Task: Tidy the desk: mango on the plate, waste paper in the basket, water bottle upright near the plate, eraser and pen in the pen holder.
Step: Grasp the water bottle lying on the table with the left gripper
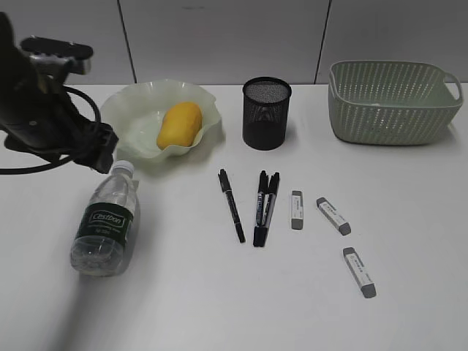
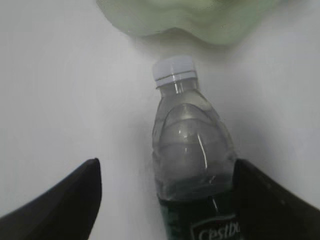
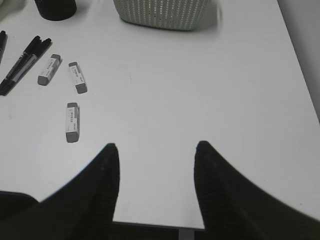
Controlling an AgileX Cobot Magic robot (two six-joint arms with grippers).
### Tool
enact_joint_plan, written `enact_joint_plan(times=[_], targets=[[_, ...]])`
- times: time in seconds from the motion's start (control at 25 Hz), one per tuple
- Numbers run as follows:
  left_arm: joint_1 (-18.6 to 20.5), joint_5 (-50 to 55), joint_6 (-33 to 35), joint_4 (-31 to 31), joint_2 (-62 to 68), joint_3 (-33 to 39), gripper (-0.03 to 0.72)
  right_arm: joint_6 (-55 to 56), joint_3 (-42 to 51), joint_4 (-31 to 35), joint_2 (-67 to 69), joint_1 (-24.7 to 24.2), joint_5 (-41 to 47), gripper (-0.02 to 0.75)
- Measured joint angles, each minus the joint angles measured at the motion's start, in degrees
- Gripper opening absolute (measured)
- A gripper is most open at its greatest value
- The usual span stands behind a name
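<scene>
The white tabletop [image 1: 219, 292] carries everything. The sage-green basket [image 1: 391, 102] stands far from the left gripper, at the back right; in the right wrist view it lies ahead of the right gripper [image 3: 156, 150], beyond bare surface. The ruffled pale green plate [image 1: 131, 117] sits just past the left gripper [image 2: 165, 175], and the mango [image 1: 179, 126] lies in it. The water bottle [image 2: 192, 150] lies between the left gripper's fingers [image 2: 70, 195], which are spread wide on either side with clear gaps and not pressing it; its white cap [image 2: 173, 69] points toward the plate's rim. The black mesh pen holder [image 1: 266, 113] stands beyond the plate, to the right of the left gripper. Three black pens [image 1: 257, 205] lie in front of the holder, ahead and left of the right gripper. Three grey-and-white erasers [image 3: 72, 100] lie nearer the right gripper, to its left. The right gripper hovers over bare tabletop, fingers [image 3: 102, 175] moderately apart, holding nothing
</scene>
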Motion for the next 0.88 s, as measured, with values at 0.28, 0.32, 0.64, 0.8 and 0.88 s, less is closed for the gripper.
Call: enact_joint_plan(times=[0.28,0.32,0.64,0.8,0.88], targets=[[0.1,4.2,0.0,-4.8,13.6,-8.5,0.609,0.0,0.0,0.0,0.0,0.0,0.0,0.394],[0.1,4.2,0.0,-4.9,14.7,-9.0,0.609,0.0,0.0,0.0,0.0,0.0,0.0,0.394],[0.7,3.1,0.0,-5.9,18.4,-9.7,0.454,0.1,0.0,-0.1,0.0,0.0,0.0,0.394],[0.7,1.6,0.0,-5.9,14.9,-6.4,0.435,0.1,0.0,-0.1,0.0,0.0,0.0,0.394],[0.7,-2.0,0.0,-5.9,9.9,-1.8,0.435,0.1,0.0,-0.1,0.0,0.0,0.0,0.394]])
